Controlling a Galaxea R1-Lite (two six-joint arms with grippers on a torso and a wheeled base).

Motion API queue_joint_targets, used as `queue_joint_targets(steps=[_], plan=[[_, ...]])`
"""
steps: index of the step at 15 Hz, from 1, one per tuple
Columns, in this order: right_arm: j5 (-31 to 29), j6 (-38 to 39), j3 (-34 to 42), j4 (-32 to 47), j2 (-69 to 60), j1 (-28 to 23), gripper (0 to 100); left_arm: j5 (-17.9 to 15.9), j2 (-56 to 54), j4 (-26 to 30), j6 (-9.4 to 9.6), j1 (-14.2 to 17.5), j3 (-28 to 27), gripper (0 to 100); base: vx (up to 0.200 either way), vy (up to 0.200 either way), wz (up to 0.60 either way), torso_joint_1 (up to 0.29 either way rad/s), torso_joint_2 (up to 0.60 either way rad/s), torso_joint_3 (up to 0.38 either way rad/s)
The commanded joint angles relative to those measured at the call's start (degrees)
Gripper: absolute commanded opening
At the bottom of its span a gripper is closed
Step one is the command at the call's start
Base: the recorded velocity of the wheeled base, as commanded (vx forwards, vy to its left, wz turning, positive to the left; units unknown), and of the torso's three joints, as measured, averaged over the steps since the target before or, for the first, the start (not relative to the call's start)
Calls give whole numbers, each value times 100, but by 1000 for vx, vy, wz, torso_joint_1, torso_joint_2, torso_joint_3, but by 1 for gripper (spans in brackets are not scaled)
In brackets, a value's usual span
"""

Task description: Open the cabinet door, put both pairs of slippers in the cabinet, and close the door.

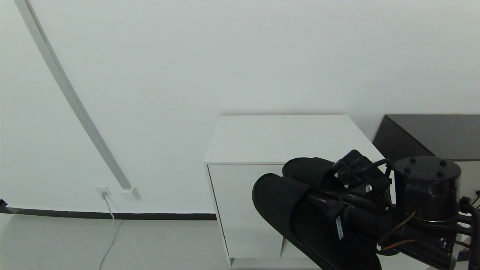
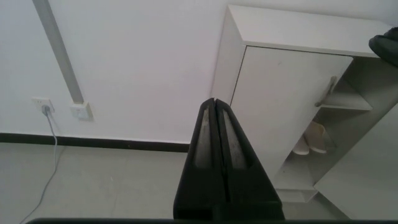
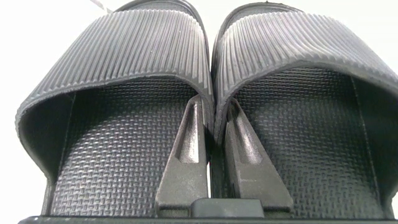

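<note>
A pair of black slippers (image 1: 277, 202) hangs side by side in front of the white cabinet (image 1: 277, 138), held up at its front. My right gripper (image 3: 214, 134) is shut on the black slippers, pinching their two inner walls together between its fingers (image 3: 186, 155). In the head view the right gripper (image 1: 318, 195) sits at the slippers' straps. My left gripper (image 2: 214, 102) is shut and holds nothing, off to the cabinet's left. The cabinet (image 2: 292, 93) has one side standing open. A pale pair of slippers (image 2: 311, 138) lies on a lower shelf inside, and the door with a handle (image 2: 326, 92) is beside it.
A dark grey unit (image 1: 431, 135) stands to the right of the cabinet. A wall socket with a cable (image 1: 103, 193) and a slanting grey conduit (image 1: 75, 101) are on the wall to the left. Bare floor (image 1: 112, 243) lies left of the cabinet.
</note>
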Motion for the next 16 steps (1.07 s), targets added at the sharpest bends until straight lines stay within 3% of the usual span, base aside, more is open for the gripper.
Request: queue_joint_targets(steps=[1, 16], plan=[[1, -1, -1, -3, 23, 5, 0, 4, 7, -2, 1, 1, 0, 0, 0, -200, 0, 2, 7, -2], [-8, 8, 140, -12, -153, 286, 0, -5, 7, -2, -16, 1, 0, 0, 0, -187, 0, 4, 2, 2]])
